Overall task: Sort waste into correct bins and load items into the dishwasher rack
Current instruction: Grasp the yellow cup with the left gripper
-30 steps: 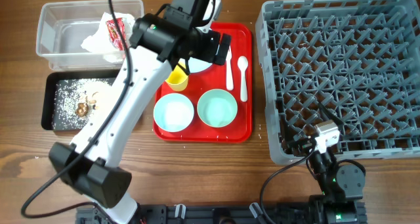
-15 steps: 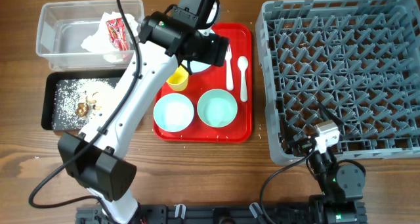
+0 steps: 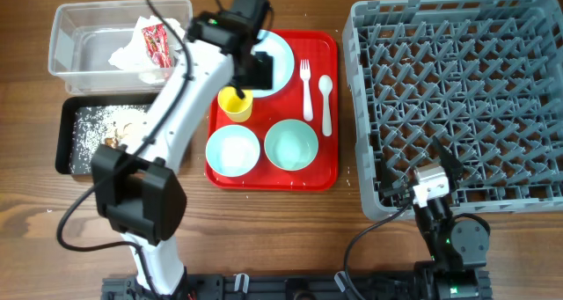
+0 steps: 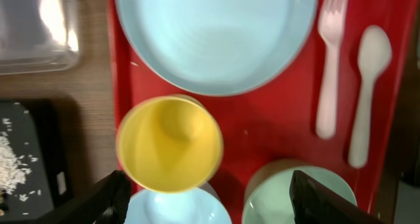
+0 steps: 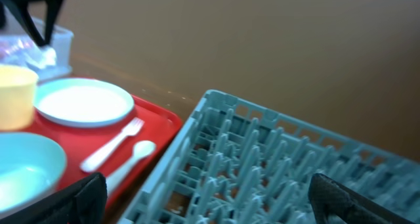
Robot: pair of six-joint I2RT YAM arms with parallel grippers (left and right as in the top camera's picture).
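My left gripper [image 3: 257, 69] is open and empty, held above the yellow cup [image 3: 235, 104] and the near edge of the pale blue plate [image 3: 280, 55] on the red tray [image 3: 327, 172]. In the left wrist view its fingers [image 4: 210, 204] frame the cup [image 4: 169, 143], with the plate [image 4: 216, 33] beyond. Two pale blue bowls [image 3: 233, 150] [image 3: 291, 145], a white fork [image 3: 307, 87] and a spoon [image 3: 326, 102] lie on the tray. The napkin [image 3: 130, 52] and red wrapper [image 3: 156, 43] sit in the clear tub [image 3: 79, 27]. Crumbs [image 3: 114, 142] lie in the black tray [image 3: 66, 150]. My right gripper [image 3: 431, 181] is open over the grey rack's [image 3: 457, 98] front edge.
The rack [image 5: 262, 158] holds no dishes and fills the right side of the table. The red tray [image 5: 161, 129] stands just left of it. The left arm reaches from the front left across the black tray to the red tray.
My left gripper has moved left and a little forward, off the plate's middle toward the yellow cup, uncovering the fork. The right arm has barely moved.
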